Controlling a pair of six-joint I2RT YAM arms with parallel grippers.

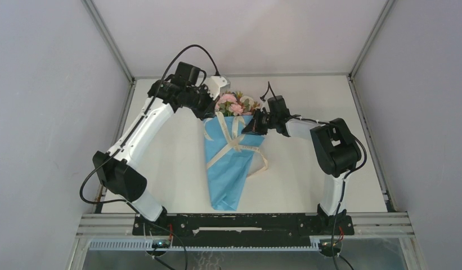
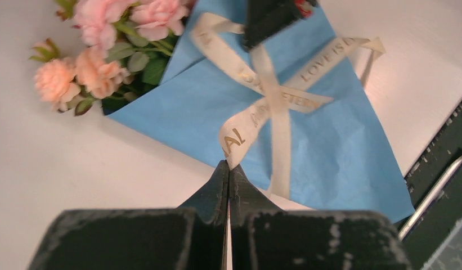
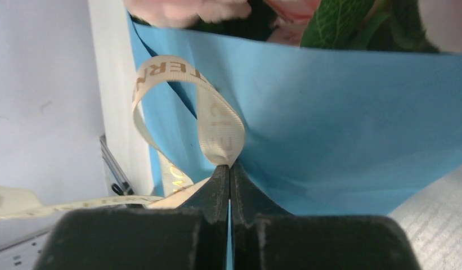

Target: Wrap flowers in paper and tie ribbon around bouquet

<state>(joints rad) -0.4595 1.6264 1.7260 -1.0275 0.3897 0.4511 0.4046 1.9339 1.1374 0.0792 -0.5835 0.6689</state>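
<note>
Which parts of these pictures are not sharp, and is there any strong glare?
Right wrist view: the flowers at the top edge are blurred, the ribbon is sharp. Left wrist view: its lettering is readable. Top view: even light, no glare on the table.

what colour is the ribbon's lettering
Gold, on a cream ribbon; best in the left wrist view.

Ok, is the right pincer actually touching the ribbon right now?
Touching. The right wrist view shows the right pincer shut on the ribbon, with the base of a ribbon loop pinched between its tips.
</note>
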